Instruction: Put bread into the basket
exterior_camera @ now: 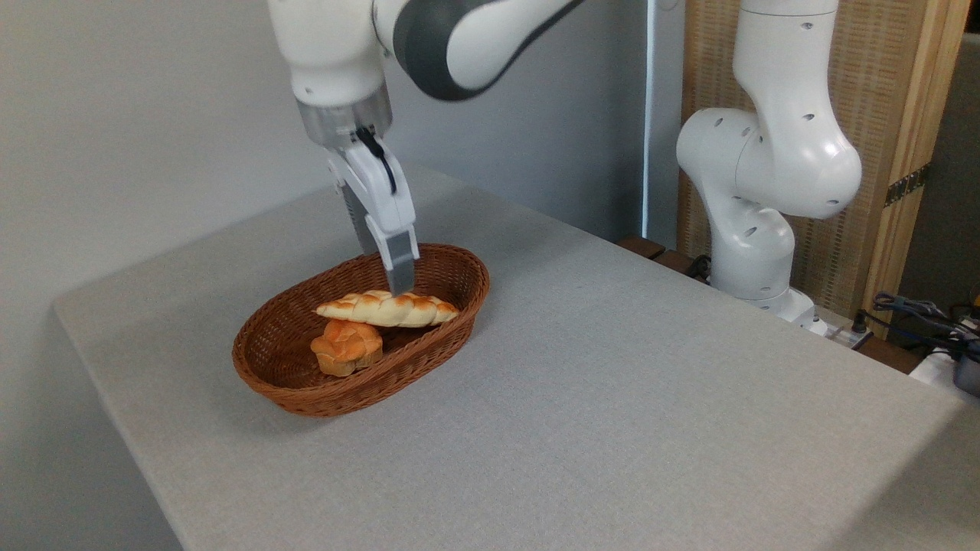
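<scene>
We saw the basket [448, 302] sitting on the grey desk [612, 398], toward the left and nearer the far edge, an oval of reddish-brown wicker with flared sides. Inside it lay two things. The bread [388, 309], long, braided and golden-brown with pale cracks, stretched across the middle of the basket, roughly level, with its right tip near the far-right wall. Its left part rested on or passed just over a small round orange bun [346, 347], which sat lower in the basket toward the near side; we could not tell whether the loaf actually bore on the bun or only overlapped it from this angle. The end effector [401, 289] came down from above at a slight tilt, its grey fingertips [399, 269] still above the top of the bread near its middle. Only one finger showed clearly from the side, the other being partly hidden behind it, but the fingers were open, not clamped on the loaf. The basket floor under the bread was hidden from us. The arm [459, 38] was cut off by the top of the frame, and its white base [758, 229] stood off the desk's far right edge.
</scene>
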You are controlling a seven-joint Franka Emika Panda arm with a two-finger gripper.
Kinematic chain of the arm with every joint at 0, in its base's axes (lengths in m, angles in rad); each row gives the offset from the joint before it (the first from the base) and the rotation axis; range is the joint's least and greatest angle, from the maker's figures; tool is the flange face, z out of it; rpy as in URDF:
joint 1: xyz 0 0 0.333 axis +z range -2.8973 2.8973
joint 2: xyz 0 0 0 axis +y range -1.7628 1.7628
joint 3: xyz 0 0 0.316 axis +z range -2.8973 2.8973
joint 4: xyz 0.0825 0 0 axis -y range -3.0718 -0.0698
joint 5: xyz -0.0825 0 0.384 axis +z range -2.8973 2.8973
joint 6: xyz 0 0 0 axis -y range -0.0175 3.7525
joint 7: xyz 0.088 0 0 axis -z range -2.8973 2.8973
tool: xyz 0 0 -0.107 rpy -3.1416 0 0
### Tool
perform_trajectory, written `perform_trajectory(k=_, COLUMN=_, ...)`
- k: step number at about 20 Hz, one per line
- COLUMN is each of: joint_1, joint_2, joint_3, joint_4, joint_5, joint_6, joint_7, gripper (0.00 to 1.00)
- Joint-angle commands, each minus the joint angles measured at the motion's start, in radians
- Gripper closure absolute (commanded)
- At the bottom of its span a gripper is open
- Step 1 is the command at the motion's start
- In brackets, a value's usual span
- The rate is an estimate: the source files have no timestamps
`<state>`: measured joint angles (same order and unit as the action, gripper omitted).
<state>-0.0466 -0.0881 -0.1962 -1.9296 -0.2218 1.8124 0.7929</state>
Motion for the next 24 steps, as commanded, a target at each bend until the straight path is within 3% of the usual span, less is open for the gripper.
perform_trajectory(k=1, joint_1=-0.004, joint_2=-0.004, joint_3=0.084, joint_4=0.139, joint_5=0.058, joint_6=-0.089, joint_7=-0.092, gripper=0.0)
perform_trajectory(k=3, joint_1=-0.002, joint_2=-0.002, joint_3=0.125, joint_4=0.179, joint_5=0.091, joint_6=-0.116, joint_7=-0.101, gripper=0.0)
perform_trajectory(k=5, joint_1=0.005, joint_2=-0.002, joint_3=0.129, joint_4=0.216, joint_5=0.168, joint_6=-0.119, joint_7=-0.106, gripper=0.0)
perform_trajectory(k=6, joint_1=0.014, joint_2=-0.001, joint_3=0.127, joint_4=0.236, joint_5=0.176, joint_6=-0.12, joint_7=-0.11, gripper=0.0)
perform_trajectory(k=11, joint_1=0.014, joint_2=0.042, joint_3=0.129, joint_4=0.333, joint_5=0.185, joint_6=-0.208, joint_7=-0.136, gripper=0.0)
perform_trajectory(k=24, joint_1=0.001, joint_2=0.056, joint_3=0.149, joint_4=0.334, joint_5=0.183, joint_6=-0.26, joint_7=-0.13, gripper=0.0)
